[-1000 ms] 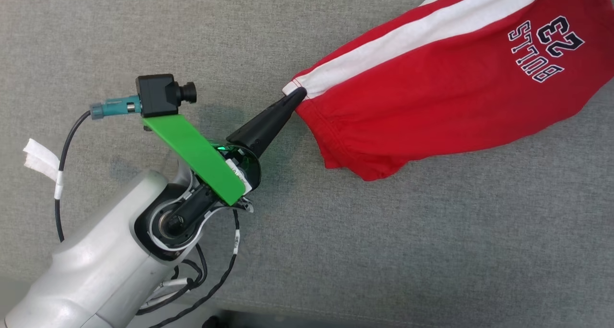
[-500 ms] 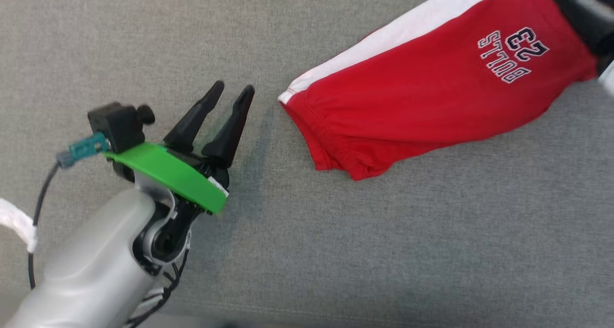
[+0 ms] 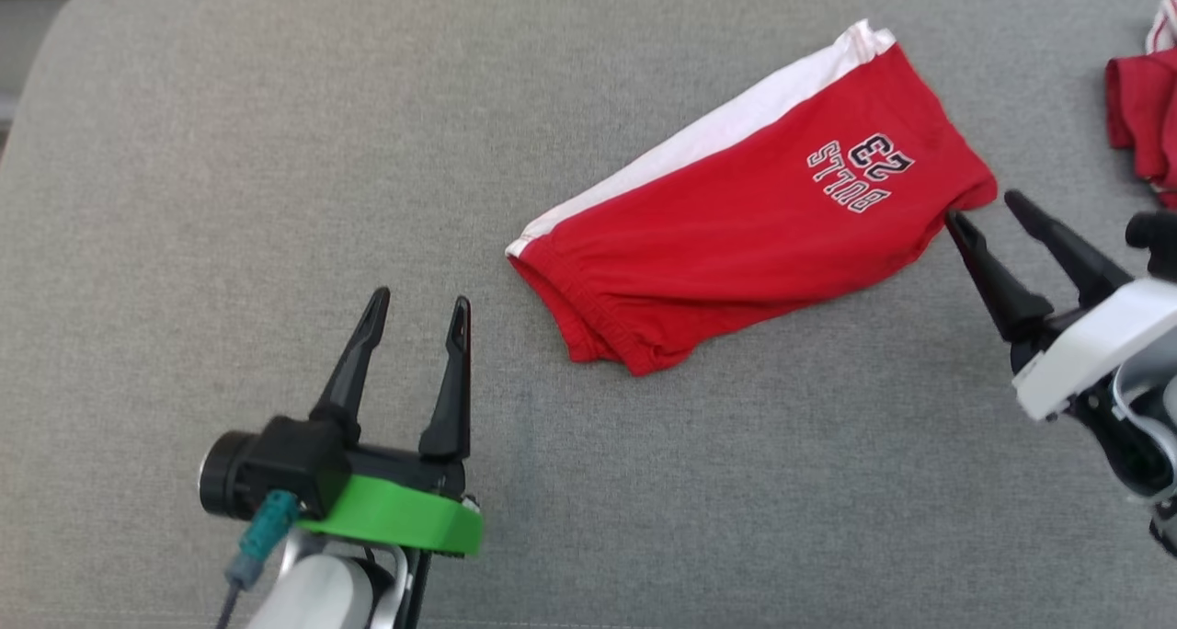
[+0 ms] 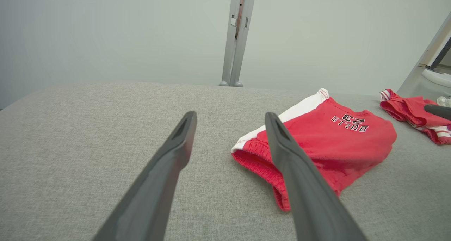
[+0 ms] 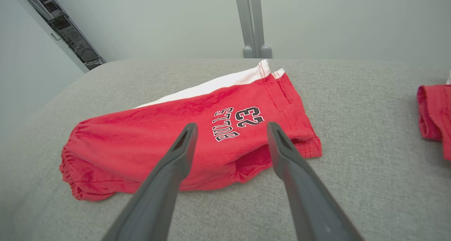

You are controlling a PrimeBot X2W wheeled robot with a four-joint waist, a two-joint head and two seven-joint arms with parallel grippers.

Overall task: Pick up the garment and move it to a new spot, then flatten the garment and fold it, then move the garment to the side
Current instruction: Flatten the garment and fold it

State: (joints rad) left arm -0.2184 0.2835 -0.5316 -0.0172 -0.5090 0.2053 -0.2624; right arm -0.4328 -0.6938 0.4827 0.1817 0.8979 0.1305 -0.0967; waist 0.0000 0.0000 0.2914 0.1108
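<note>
Red shorts [image 3: 736,234] with a white side stripe and "BULLS 23" print lie folded in half on the grey surface, slanting from lower left to upper right. They also show in the left wrist view [image 4: 327,142] and the right wrist view [image 5: 197,142]. My left gripper [image 3: 420,303] stands open at the lower left, apart from the waistband end, nothing between its fingers. My right gripper [image 3: 986,206] is open at the right, its fingertips just off the leg-hem corner.
A second red garment [image 3: 1145,123] lies at the far right edge, seen too in the left wrist view [image 4: 415,114]. The grey padded surface [image 3: 276,151] curves off at its upper left corner. A metal post [image 4: 236,36] stands behind the far edge.
My left gripper has let go of the shorts' waistband corner, opened and drawn back toward me. The head camera has pulled back, bringing my open right gripper and the whole shorts into view.
</note>
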